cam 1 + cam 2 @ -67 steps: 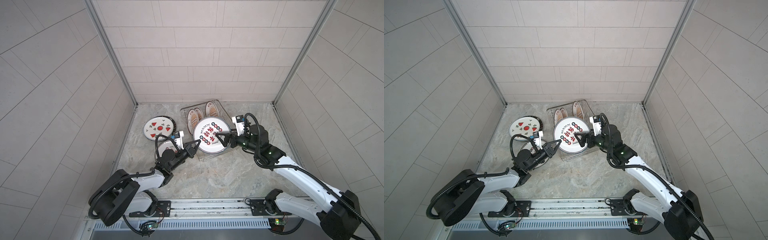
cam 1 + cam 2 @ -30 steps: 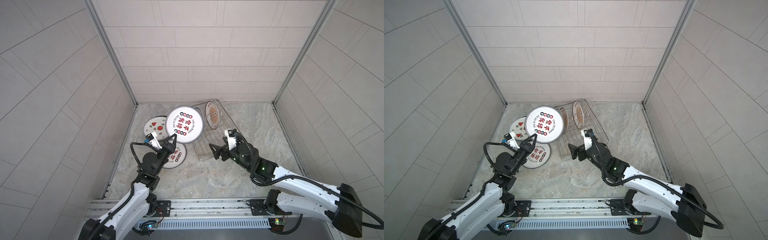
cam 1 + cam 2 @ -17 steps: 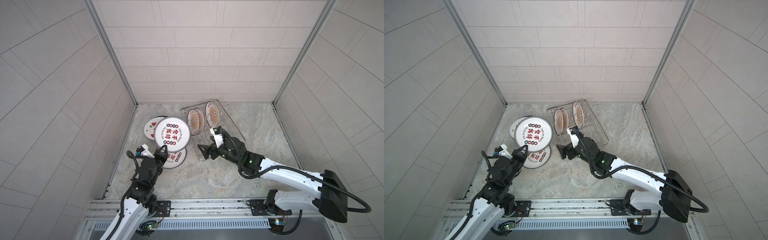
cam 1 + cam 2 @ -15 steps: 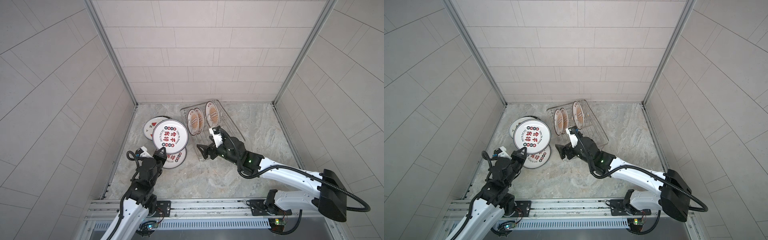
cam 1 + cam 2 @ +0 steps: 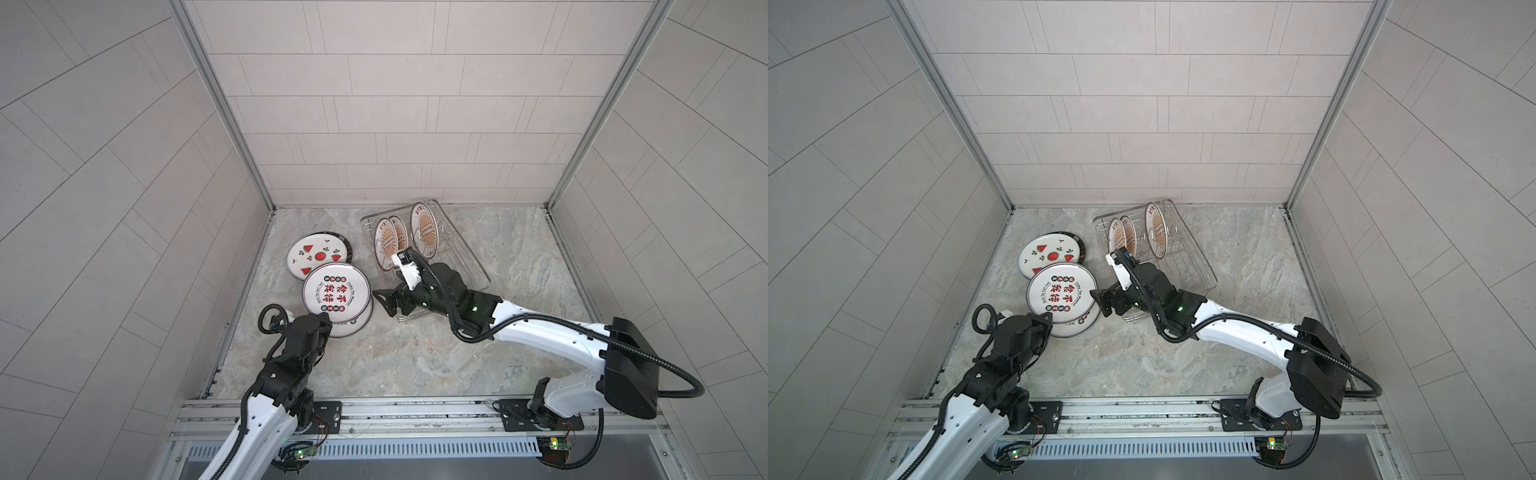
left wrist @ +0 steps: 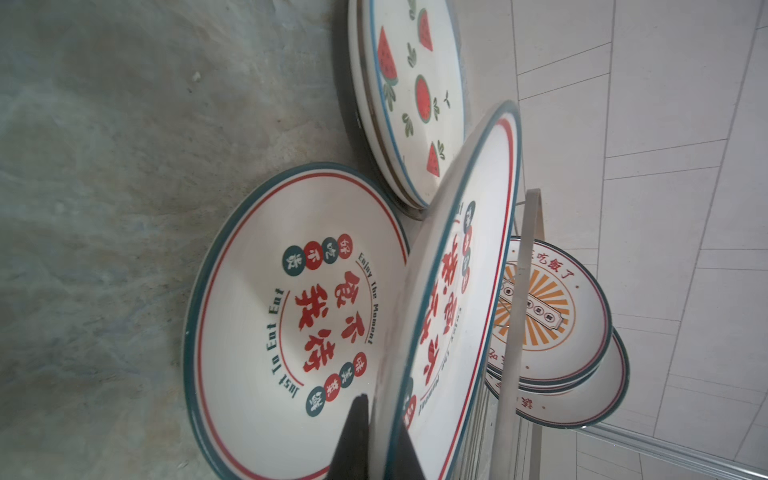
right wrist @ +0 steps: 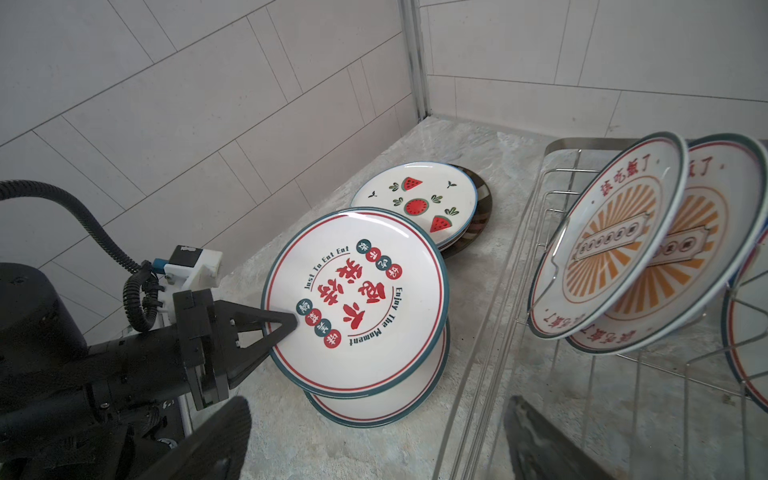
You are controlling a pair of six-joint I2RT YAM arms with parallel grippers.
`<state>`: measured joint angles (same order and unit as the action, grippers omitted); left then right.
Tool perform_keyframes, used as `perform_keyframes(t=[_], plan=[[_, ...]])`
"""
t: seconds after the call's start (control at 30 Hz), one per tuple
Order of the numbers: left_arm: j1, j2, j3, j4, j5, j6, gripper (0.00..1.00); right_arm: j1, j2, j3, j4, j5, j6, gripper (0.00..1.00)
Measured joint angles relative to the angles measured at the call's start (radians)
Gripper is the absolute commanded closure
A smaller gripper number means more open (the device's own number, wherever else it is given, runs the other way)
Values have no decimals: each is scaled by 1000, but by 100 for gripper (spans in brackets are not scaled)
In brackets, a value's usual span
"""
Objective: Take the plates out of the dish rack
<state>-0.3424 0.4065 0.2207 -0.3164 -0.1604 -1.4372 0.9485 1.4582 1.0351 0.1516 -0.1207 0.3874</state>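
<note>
**Red-lettered plate pinched at its rim; three sunburst plates stood in the rack**

In both top views the red-lettered plate (image 5: 336, 294) is clamped at its near rim by the left gripper (image 5: 327, 321), left of the middle of the marble table (image 5: 415, 361). It is held tilted over a second lettered plate (image 5: 360, 325), which lies flat on the table. Just beyond them, toward the far left, a watermelon plate (image 5: 318, 257) is laid flat. The dish rack (image 5: 471, 266) is set at the far middle, and three sunburst plates (image 5: 424, 230) are stood upright in its far end. The right gripper (image 5: 387, 304) is held low at the rack's near left corner. Its jaws are spread wide, with nothing between them, and are pointed toward the lettered plates.

In the left wrist view two black fingers (image 6: 353, 436) are seen pressed together on the held plate's rim, one on each face. The flat lettered plate is shown below it and the watermelon plate beyond. Two sunburst plates are seen behind a rack bar.

In the right wrist view the left gripper's hold is seen from the side, one finger laid on the printed face. A dark plate (image 7: 482, 203) is shown under the watermelon plate. The sunburst plates are seen leaning in the rack's prongs. The right gripper's own fingertips (image 7: 220, 436) are seen well apart and empty.
</note>
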Motion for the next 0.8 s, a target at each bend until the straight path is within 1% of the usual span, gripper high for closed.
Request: perform_keyframes(t=[0.27,0.4,0.63,0.8], plan=[[0,17,-51,-22,20,-93,100,12,84,40,-35,-5,-10,4],[0,41,-52,-20,40,-104,100,15,98,40,-45,-5,-11,5],[0,121,-53,35,80,-115,100,20,100,40,-45,-4,-11,5],[0,153,-57,68,89,-130,94,21,100,40,-45,-2,-13,5]])
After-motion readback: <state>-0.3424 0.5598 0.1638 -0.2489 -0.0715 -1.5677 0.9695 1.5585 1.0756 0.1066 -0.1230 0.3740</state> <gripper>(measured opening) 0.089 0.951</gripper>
